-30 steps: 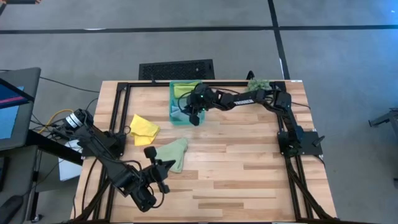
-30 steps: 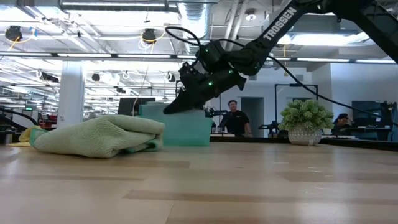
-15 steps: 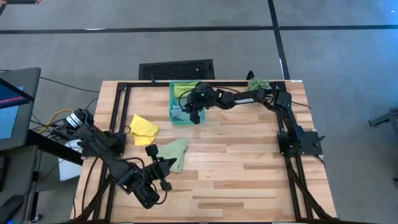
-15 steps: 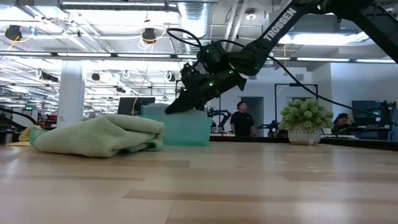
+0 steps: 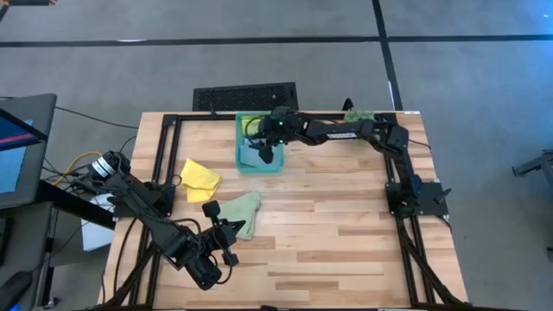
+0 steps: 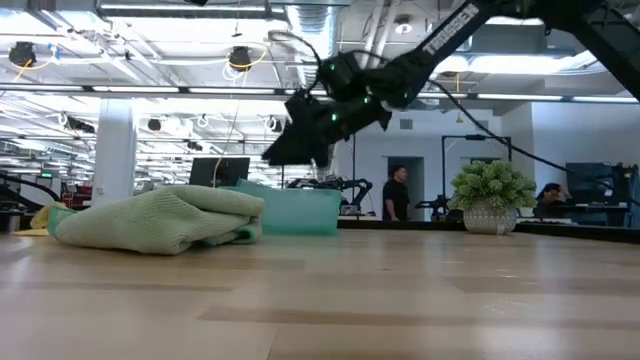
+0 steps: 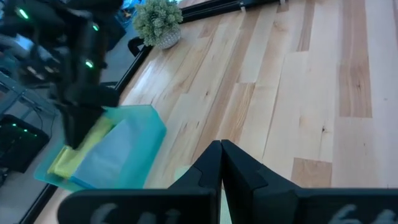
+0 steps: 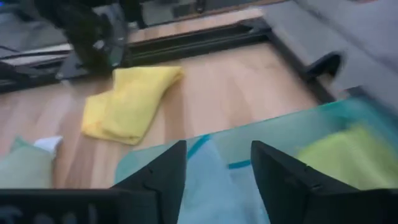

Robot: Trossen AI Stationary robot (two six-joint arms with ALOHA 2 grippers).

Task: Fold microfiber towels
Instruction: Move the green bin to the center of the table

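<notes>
Lifted and spread wide since a second ago, the right claw [image 5: 263, 154] now hangs empty over the teal bin [image 5: 243, 161] by the worktop's far edge, blue towel [image 8: 211, 180] and lime towel [image 8: 342, 155] inside. The yellow towel [image 5: 200, 176] and pale green towel [image 5: 239, 212] lie near the left edge. Soft, light and limp, each is best pinched at a corner. The left claw [image 5: 220, 241] waits pressed shut near the front edge.

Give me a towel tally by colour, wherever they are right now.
Yellow towel, on table: 1
Pale green towel, on table: 1
Lime green towel, in teal bin: 1
Light blue towel, in bin: 1
Total: 4
</notes>
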